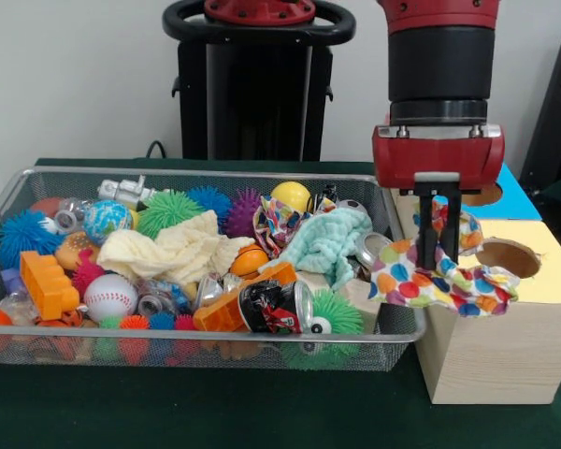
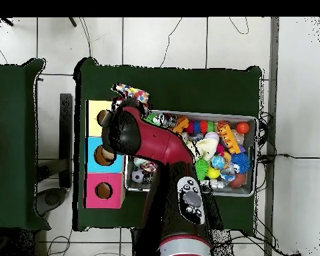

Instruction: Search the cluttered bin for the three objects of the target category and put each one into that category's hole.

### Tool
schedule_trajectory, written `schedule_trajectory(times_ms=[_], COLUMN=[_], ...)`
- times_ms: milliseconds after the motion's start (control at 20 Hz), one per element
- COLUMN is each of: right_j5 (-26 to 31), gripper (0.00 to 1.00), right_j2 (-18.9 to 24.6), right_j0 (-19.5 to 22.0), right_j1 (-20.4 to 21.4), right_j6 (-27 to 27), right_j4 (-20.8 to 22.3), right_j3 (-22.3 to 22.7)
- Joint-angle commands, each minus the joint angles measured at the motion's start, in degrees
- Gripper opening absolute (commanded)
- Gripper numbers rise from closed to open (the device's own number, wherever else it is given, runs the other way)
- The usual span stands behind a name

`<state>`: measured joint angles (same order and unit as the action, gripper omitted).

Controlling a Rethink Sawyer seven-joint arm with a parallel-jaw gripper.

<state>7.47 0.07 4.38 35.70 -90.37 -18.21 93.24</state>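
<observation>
Front view | pincer [image 1: 438, 254] pinching confetti cloth [image 1: 439, 279] | held in the air just off yellow box

The wire-mesh bin [image 1: 19, 187] sits mid-table, and a row of three wooden boxes [image 2: 103, 163] stands just beside one short end. A patterned cloth [image 1: 444, 276] hangs in the air just off the end box nearest the table's front edge. The gripper [image 1: 438, 257] hangs over that cloth.

A plain pale wall [image 1: 75, 84] stands behind the green-covered desk [image 1: 215, 412]; white floor tiles [image 2: 169, 40] (cables trailing across them) surround it.
</observation>
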Motion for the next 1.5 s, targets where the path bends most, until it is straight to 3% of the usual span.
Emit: schedule_trajectory(times_ms=[50,450,1200,1500], right_j5=[12.5,15.3,27.4,25.9], gripper=[0.0,0.0,0.0,0.0], right_j2=[-2.2,-4.1,-12.3,-10.1], right_j0=[-1.8,-4.4,-12.6,-11.6], right_j1=[-4.8,-4.2,-1.0,-1.3], right_j6=[-13.2,-14.1,-19.6,-17.8], right_j4=[-2.7,-2.5,-3.4,-3.5], right_j3=[-1.0,-1.6,-8.0,-5.2])
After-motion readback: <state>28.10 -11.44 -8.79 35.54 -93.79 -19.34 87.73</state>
